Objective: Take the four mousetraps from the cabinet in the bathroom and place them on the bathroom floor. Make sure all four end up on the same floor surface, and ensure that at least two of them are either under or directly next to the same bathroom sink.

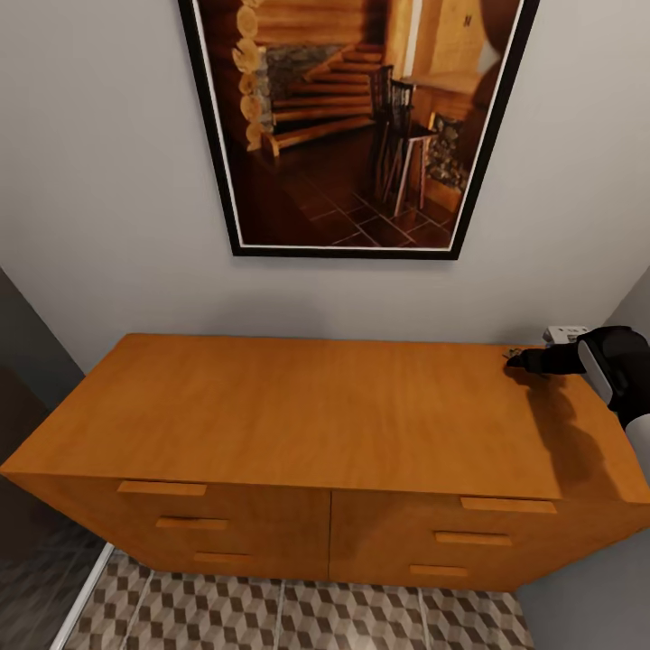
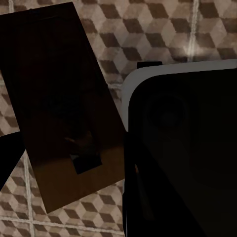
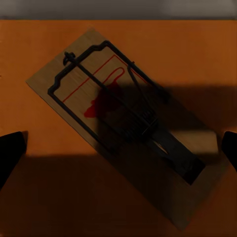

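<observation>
A mousetrap [image 3: 123, 128], a flat wooden plate with a black wire frame, lies on the top of the orange-brown cabinet [image 1: 307, 415]. It sits at the cabinet's far right back corner [image 1: 513, 352]. My right gripper [image 3: 118, 150] is open just above it, one dark fingertip [image 3: 10, 153] on each side, not touching. In the head view that gripper [image 1: 522, 360] reaches in from the right. In the left wrist view a dark rectangular plate [image 2: 54, 108], shaped like a mousetrap, shows close to the camera over the cube-patterned bathroom floor [image 2: 163, 29]. Beside it is one dark fingertip [image 2: 7, 158]. I cannot see what holds the plate.
A large framed picture [image 1: 352, 126] hangs on the grey wall above the cabinet. The drawer fronts with bar handles [image 1: 162, 488] are closed. A small white object [image 1: 566, 334] sits behind my right gripper. A dark rounded robot part with a white rim [image 2: 182, 148] covers much of the left wrist view.
</observation>
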Available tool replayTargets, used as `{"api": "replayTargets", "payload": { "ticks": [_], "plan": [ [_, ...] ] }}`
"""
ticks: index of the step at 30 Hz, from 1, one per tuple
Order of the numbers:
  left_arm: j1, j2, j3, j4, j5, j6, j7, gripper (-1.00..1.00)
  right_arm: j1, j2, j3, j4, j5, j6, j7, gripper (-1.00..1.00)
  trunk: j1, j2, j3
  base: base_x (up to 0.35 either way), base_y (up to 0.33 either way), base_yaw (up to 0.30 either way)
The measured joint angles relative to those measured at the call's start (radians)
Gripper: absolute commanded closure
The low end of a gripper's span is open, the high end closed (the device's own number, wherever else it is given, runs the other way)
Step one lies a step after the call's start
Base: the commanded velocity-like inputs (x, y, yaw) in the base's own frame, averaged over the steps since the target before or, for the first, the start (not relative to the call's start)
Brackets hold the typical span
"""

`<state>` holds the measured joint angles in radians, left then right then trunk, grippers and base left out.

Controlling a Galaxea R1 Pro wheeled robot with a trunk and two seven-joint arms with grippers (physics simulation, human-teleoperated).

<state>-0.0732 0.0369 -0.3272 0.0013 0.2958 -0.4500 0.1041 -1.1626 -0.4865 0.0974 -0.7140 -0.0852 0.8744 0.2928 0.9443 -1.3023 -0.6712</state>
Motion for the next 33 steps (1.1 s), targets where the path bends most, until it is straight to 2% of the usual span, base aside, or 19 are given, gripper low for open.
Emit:
{"api": "replayTargets", "payload": {
  "ticks": [33],
  "plan": [
    [0.0, 0.0, 0.0, 0.0, 0.0, 0.0, 0.0, 1.0, 0.0, 0.001, 0.0, 0.001, 0.0, 0.0, -0.001, -1.0, 0.0, 0.0, 0.0, 0.001, -0.002, 0.0]
  ]
}}
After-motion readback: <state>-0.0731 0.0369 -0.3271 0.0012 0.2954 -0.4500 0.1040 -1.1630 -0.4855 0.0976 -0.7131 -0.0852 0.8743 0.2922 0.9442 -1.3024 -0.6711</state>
